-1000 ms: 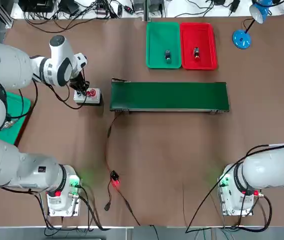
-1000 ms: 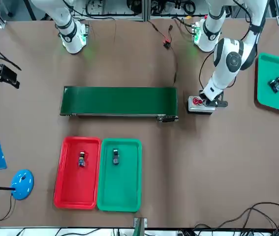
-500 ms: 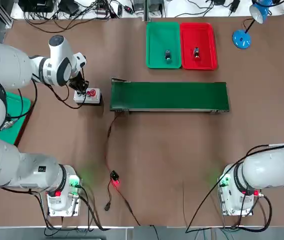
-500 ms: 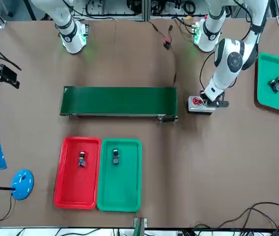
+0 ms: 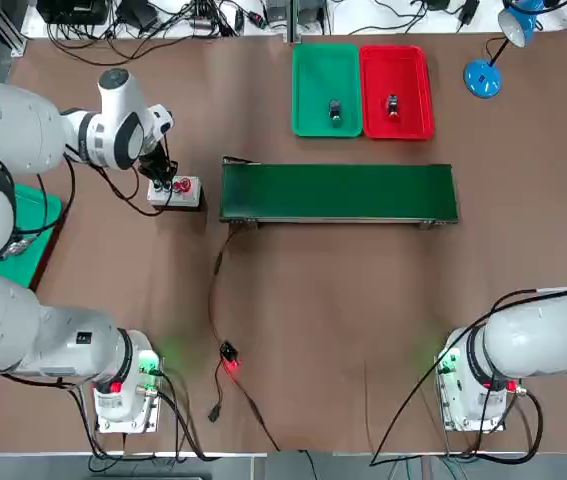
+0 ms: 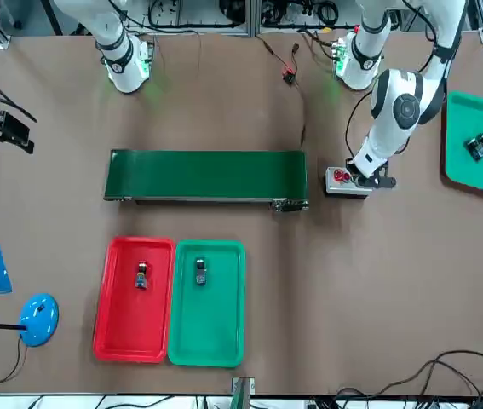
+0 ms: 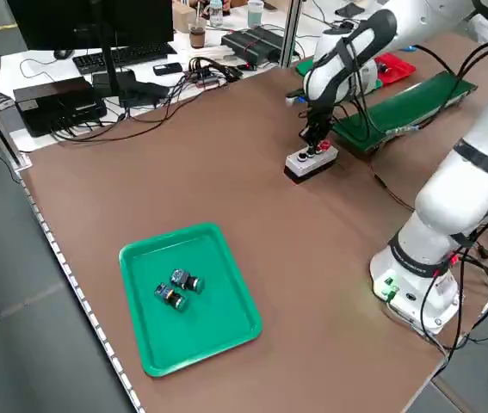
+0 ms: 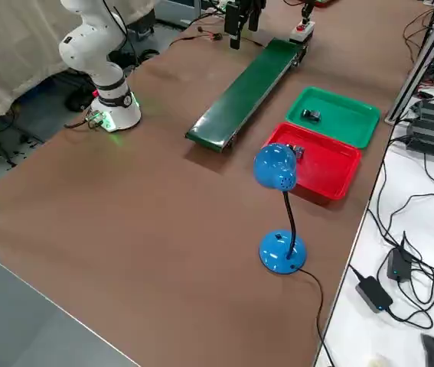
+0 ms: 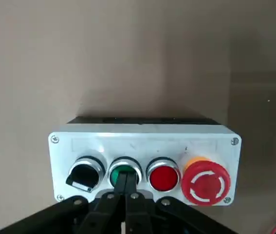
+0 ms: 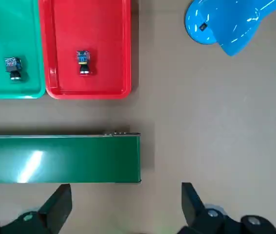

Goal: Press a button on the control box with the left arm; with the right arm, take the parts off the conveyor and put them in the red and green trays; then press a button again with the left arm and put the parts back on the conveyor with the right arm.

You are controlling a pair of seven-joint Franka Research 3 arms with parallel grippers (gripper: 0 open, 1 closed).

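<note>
The robot's white, rounded arms have black joint bands, loose black cables, green-lit bases and black end effectors studded with silver screws.

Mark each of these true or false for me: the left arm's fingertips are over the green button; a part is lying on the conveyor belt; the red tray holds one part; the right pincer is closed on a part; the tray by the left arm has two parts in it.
1. The left pincer's fingertips are over the green button. True.
2. A part lies on the conveyor belt. False: the conveyor belt is bare.
3. The red tray holds one part. True.
4. The right pincer is closed on a part. False: the right pincer is open, with nothing between its fingers.
5. The tray by the left arm holds two parts. True.
</note>
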